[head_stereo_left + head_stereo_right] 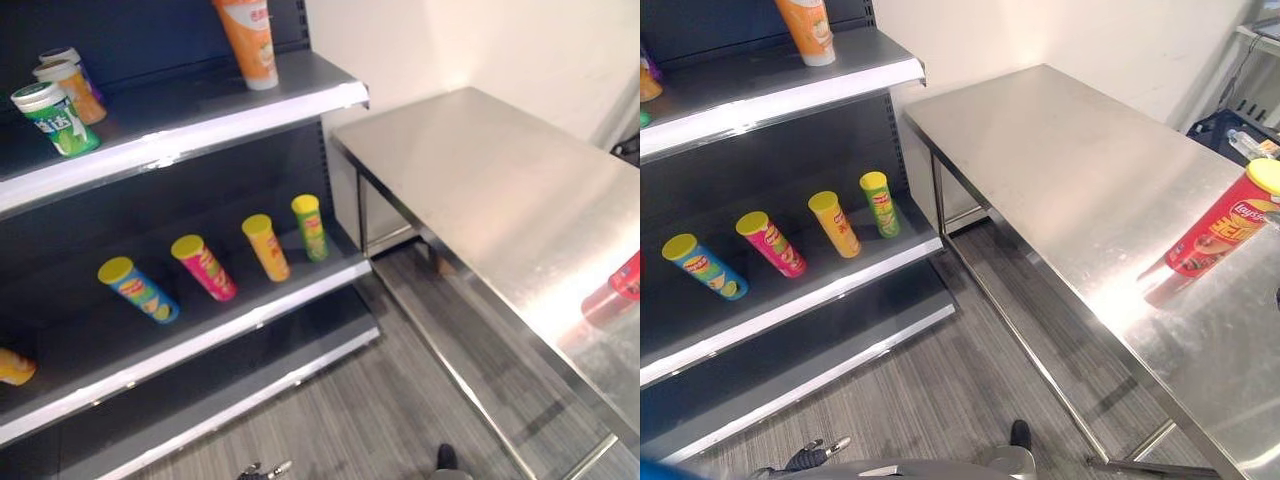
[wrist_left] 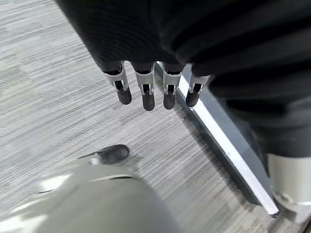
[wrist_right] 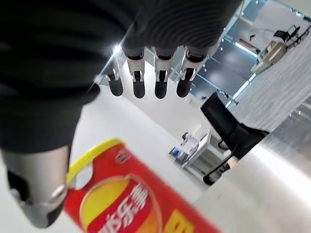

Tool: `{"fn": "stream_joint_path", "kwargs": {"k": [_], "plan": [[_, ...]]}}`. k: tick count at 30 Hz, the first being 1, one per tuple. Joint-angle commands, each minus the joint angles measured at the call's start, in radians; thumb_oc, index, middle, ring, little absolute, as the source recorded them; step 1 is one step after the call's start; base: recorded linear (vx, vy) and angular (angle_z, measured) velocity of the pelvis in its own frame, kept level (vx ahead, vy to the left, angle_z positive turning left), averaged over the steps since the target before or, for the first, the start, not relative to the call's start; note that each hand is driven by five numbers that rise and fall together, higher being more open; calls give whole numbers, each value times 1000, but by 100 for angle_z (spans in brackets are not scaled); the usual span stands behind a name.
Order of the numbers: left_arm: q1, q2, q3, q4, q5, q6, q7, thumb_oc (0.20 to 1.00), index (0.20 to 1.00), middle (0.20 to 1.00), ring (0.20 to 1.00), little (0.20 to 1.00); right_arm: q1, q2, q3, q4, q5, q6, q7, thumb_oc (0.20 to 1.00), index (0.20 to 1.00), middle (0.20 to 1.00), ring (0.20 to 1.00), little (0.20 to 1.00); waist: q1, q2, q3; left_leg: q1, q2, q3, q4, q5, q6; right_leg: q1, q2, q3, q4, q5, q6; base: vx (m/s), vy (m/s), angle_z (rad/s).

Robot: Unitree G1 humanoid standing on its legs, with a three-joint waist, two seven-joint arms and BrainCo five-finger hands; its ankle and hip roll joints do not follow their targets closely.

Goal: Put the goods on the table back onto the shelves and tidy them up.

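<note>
Shelves (image 1: 200, 115) on the left in the left eye view. Upper shelf: orange tube (image 1: 248, 40) upright, green can (image 1: 55, 118) and two more cans beside it. Lower shelf: blue can (image 1: 140, 290), pink can (image 1: 205, 267), orange can (image 1: 266, 247) and green-yellow can (image 1: 310, 227) standing in a row, apart from each other. Steel table (image 1: 480, 180) on the right.

Right eye view: red chip can (image 1: 1223, 232) with yellow lid stands on the table near its right side, well apart from the shelves. Left hand (image 1: 820, 455) low, near the floor.

Left wrist view: left hand fingers (image 2: 146, 92) straight, relaxed, holding nothing, above grey floor (image 2: 53, 97).

Right wrist view: right hand (image 3: 146, 82) fingers straight and spread, thumb (image 3: 34, 194) just beside the can lid; no grip on it.
</note>
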Motion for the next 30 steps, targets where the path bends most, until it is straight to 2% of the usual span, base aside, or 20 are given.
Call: {"fn": "stream_joint_path", "kwargs": {"k": [1, 11, 30], "plan": [[-50, 65, -17, 35, -22, -15, -3, 1000, 1000, 1000, 1000, 1000, -91, -110, 34, 45, 33, -29, 13, 1000, 1000, 1000, 1000, 1000, 21, -40, 16, -52, -8, 46, 13, 26, 17, 102, 81, -62, 36, -227, -52, -1, -38, 9], [-48, 63, -26, 36, -25, -21, 1, 1000, 1000, 1000, 1000, 1000, -135, -135, 95, 85, 20, -25, 29, 1000, 1000, 1000, 1000, 1000, 30, -40, 19, -52, -5, 35, 10, 32, 14, 116, 84, -82, 36, -231, -55, 2, -4, 3], [-43, 64, -32, 39, -20, -23, 10, 1000, 1000, 1000, 1000, 1000, -185, -152, 137, 128, 23, -20, 28, 1000, 1000, 1000, 1000, 1000, 37, -42, 22, -47, -9, 34, 7, 28, 14, 119, 77, -93, 37, -228, -51, 0, -1, 1]]}}
